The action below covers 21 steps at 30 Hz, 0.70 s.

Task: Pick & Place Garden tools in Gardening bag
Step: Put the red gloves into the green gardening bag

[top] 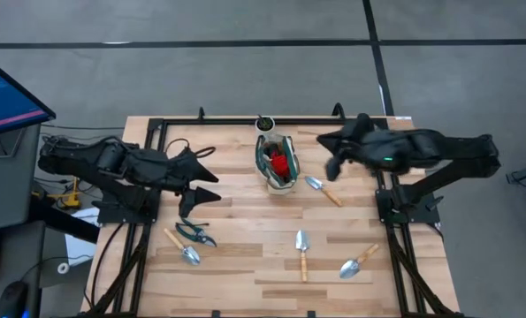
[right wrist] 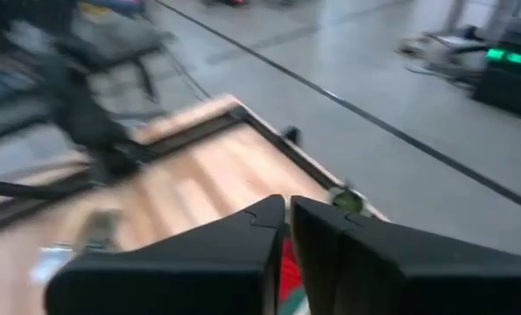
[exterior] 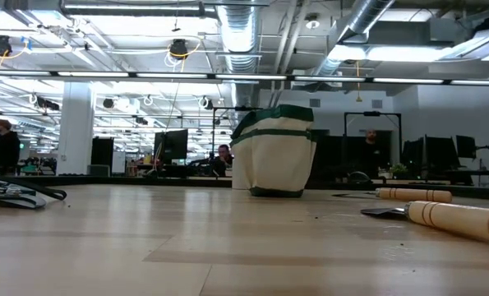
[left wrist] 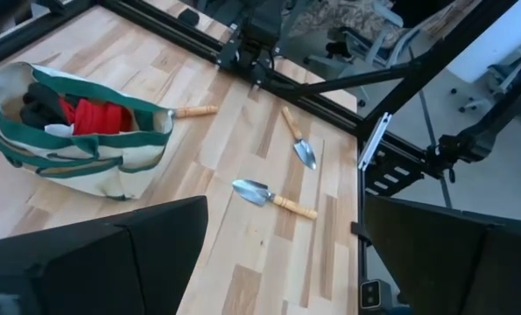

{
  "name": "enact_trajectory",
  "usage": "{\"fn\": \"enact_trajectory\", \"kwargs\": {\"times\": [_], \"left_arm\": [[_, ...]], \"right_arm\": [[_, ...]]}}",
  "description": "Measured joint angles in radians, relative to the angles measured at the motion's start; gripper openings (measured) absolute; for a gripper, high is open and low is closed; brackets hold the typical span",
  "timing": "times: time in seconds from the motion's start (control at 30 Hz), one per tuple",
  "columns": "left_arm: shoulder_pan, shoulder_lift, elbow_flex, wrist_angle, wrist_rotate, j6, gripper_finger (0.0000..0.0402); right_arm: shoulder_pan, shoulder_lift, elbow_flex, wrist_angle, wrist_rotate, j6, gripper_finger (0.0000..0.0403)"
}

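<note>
- I see the cream fabric gardening bag with dark green trim standing upright at the far middle of the wooden table, a red-and-black glove-like item inside it.
- My right gripper hangs above the table just right of the bag, fingers nearly together, holding nothing.
- My left gripper waits over the table's left side, jaws spread wide and empty.
- One wooden-handled silver trowel lies just right of the bag; three more lie along the near edge.
- Dark-handled pruning shears lie near left, below the left gripper.
</note>
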Motion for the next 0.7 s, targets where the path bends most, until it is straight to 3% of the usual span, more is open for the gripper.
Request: {"fn": "enact_trajectory", "kwargs": {"times": [0.13,0.5,0.7], "left_arm": [[0.0,-0.024,0.0,-0.001,0.0,0.002,0.0296],[0.0,-0.072,0.0,-0.003,0.001,0.017,0.0296],[-0.001,-0.075,0.0,-0.003,0.0,0.023,0.0296]], "right_arm": [[-0.1,0.101,0.0,-0.011,-0.037,-0.019,0.0043],[-0.352,0.447,-0.001,0.072,-0.382,-0.205,0.0055],[-0.425,0.605,-0.001,0.107,-0.493,-0.25,0.0055]]}}
